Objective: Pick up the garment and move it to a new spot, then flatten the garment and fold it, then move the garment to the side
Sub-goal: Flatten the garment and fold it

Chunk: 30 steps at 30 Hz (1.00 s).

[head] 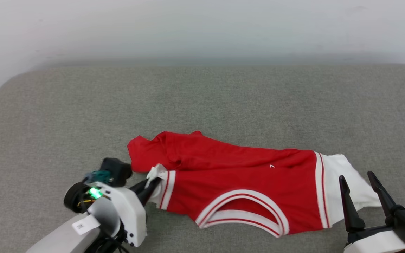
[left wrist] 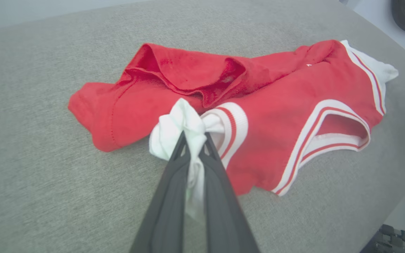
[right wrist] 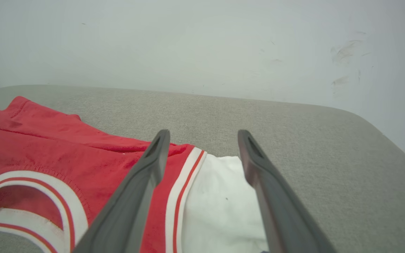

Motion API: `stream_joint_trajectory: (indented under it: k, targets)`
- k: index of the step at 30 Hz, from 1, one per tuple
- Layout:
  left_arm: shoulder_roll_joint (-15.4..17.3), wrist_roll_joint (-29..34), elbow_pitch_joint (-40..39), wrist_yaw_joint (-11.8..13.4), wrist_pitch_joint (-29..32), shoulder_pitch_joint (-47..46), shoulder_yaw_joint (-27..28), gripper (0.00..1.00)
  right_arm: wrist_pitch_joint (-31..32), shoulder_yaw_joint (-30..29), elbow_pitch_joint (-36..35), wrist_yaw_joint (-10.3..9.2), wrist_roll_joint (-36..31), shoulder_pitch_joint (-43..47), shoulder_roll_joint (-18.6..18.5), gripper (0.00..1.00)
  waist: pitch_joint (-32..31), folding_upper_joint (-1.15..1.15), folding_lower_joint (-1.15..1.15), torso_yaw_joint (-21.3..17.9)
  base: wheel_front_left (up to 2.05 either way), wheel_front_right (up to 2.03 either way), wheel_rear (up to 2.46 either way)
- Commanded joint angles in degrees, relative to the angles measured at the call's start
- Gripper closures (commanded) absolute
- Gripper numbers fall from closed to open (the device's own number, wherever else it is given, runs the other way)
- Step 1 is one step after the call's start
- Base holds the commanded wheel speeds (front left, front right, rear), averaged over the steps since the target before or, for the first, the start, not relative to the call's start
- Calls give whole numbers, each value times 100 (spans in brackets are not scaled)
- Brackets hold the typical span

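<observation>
Clamped jaws first: the left gripper (head: 152,183) is pinching the bunched white sleeve (head: 157,173) at the lower left of the head view, and the left wrist view is showing white cloth squeezed between the two dark fingers (left wrist: 167,196) of that gripper (left wrist: 193,137). Over at the lower right, the right gripper (head: 356,175) is standing wide open, gripping nothing, its tips poised by the other white sleeve (head: 332,168). In the right wrist view that gripper (right wrist: 204,134) is straddling the striped seam, though I cannot tell whether the tips are touching cloth. Now the garment (head: 241,175): it is lying rumpled across the lower half of the head view, red body running from left of centre to the right, neckline trim (head: 241,207) facing the bottom edge and the far hem folding over itself in a ridge. Room to move is looking generous, with the grey cushion (head: 202,102) lying bare in a broad band above the garment up to the pale wall (head: 202,28), and a wide stretch is opening at the left. Tighter on the near side: the cushion's edge is curving down the right of the left wrist view, with sleeve and neckline lying near it.
</observation>
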Motion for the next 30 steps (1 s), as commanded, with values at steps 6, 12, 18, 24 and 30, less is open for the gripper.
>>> stream_joint_trajectory:
  k: [6, 12, 18, 24, 30]
  targets:
    - [127, -541, -105, 502, -818, 720, 656, 100, -17, -10, -37, -5, 38, 107, -49, 0, -120, 0, -1, 117, 0, 0, 0]
    - [120, -883, 398, 796, -1363, 1251, 1061, 100, -2, -42, -17, -5, 36, 140, -80, 0, -118, 0, -1, 94, 0, 0, 0]
    - [21, -1118, 1318, 956, -1714, 1636, 1521, 100, 18, -86, 0, -5, 5, 143, -83, 0, -34, 0, -1, 11, 0, 0, 0]
    - [-227, -1079, 2267, 796, -1783, 1857, 1648, 100, 29, -125, 49, -5, -20, 156, -68, 0, -36, 0, -1, -21, 0, 0, 0]
    - [-468, -351, 2270, 637, -1809, 1682, 2042, 0, 84, -52, -109, -5, -52, 37, -235, 0, -304, 0, -1, 117, 0, 0, 0]
